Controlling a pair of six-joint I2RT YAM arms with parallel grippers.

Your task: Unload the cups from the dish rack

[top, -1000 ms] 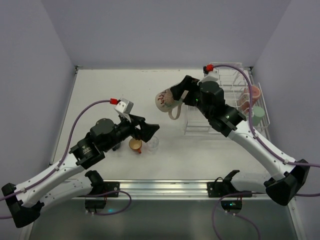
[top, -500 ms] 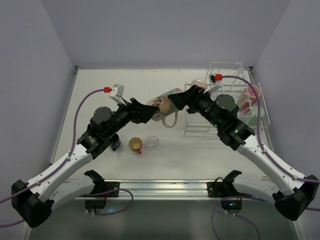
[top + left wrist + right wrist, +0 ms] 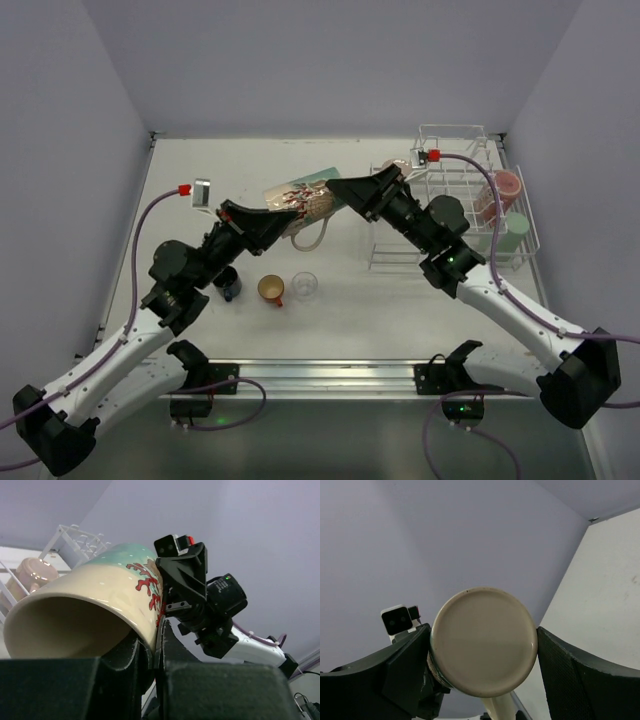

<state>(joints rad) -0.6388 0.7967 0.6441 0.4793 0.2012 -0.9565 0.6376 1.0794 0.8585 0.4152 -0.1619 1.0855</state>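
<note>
From above, a beige mug point(image 3: 305, 203) with a red pattern lies on its side in the air over the middle of the worktop, nearer the far edge, its handle hanging down. The left gripper point(image 3: 283, 218) meets its mouth end and the right gripper point(image 3: 345, 190) its base end. The dish rack point(image 3: 440, 130) stands in the far right corner, with a pink cup point(image 3: 498, 190) and a green tumbler point(image 3: 515, 228) in its part along the right edge. Toward the near edge, left of the middle, a dark blue mug point(image 3: 229, 285), an orange cup point(image 3: 271, 290) and a clear glass point(image 3: 305, 285) stand in a row on the worktop, close together.

In the left wrist view, the mug point(image 3: 100, 595) opens toward the camera. The left jaws are clenched on its rim wall, one finger inside and one outside.

In the right wrist view, the round base of the mug point(image 3: 484, 642) sits between the two fingers point(image 3: 405, 665), both pressed against its sides in a grasp.
</note>
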